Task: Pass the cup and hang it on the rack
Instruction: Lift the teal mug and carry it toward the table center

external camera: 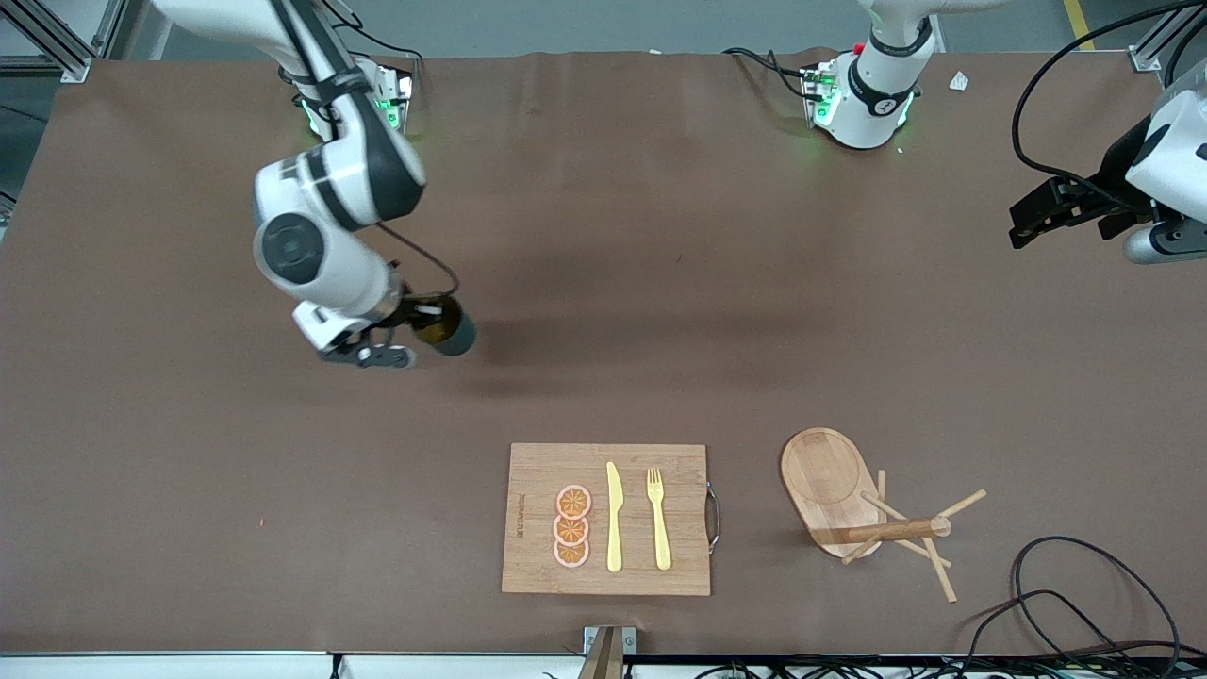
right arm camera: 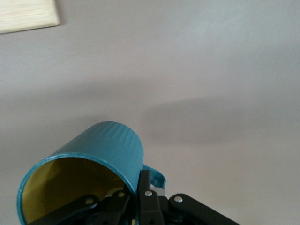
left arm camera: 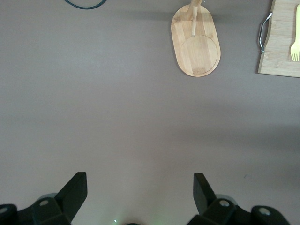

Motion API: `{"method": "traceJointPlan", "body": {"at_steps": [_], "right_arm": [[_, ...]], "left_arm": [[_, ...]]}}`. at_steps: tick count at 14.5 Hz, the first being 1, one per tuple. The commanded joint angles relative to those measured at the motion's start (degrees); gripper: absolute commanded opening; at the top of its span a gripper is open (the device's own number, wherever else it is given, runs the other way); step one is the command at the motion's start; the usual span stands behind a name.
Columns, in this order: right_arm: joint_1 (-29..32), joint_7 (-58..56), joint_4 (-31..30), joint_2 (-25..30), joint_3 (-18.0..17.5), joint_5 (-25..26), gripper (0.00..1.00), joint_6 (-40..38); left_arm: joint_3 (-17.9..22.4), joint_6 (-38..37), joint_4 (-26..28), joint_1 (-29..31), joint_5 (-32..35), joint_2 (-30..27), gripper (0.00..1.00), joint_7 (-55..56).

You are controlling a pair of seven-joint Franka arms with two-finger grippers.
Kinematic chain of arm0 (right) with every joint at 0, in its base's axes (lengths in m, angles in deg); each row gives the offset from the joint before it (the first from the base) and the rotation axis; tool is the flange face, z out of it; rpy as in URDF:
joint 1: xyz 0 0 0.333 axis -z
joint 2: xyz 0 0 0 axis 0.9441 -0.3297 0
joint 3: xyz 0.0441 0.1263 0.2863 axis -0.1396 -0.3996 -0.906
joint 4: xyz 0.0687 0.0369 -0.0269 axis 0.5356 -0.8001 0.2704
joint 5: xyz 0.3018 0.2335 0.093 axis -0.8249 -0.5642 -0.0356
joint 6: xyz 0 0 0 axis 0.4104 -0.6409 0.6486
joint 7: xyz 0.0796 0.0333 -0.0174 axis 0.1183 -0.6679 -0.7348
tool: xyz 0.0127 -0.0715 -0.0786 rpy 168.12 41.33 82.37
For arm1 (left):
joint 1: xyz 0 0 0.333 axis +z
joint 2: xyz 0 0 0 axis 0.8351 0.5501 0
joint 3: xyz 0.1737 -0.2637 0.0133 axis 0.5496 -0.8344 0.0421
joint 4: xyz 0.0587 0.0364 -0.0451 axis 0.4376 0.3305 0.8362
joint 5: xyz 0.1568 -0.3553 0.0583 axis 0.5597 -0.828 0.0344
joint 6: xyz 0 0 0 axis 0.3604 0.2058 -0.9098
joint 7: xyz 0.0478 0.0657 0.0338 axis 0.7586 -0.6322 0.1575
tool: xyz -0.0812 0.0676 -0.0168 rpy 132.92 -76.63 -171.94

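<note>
Surface (external camera: 603,283) of brown cloth separates the arms. Light wooden mug-tree rack (external camera: 872,519) stands upright at lower right, under the idle left claw (external camera: 1037,222), jaws apart. Right claw (external camera: 415,325), centre-left, clamps the tilted dark teal ribbed cup (external camera: 451,330) by its rim.

Even, soft overhead light; diffuse shadows fall on the brown table (external camera: 660,311); wrist views look slightly hazy.

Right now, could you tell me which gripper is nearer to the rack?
Left. The left gripper waits open above the table's edge at the rack's end; the right gripper, holding the cup, is toward the other end.
</note>
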Motion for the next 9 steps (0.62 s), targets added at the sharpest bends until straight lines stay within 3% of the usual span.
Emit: {"method": "traceJointPlan", "body": {"at_steps": [1, 9], "right_arm": [[-6.67, 12.04, 2.62, -1.46, 0.92, -0.74, 0.00, 1.17], [-16.71, 30.08, 12.64, -14.03, 0.83, -0.75, 0.00, 7.42]], "left_arm": [[-0.12, -0.88, -0.43, 0.06, 0.12, -1.05, 1.00, -0.15], [-0.30, -0.35, -0.69, -0.29, 0.03, -0.34, 1.00, 0.56]]}}
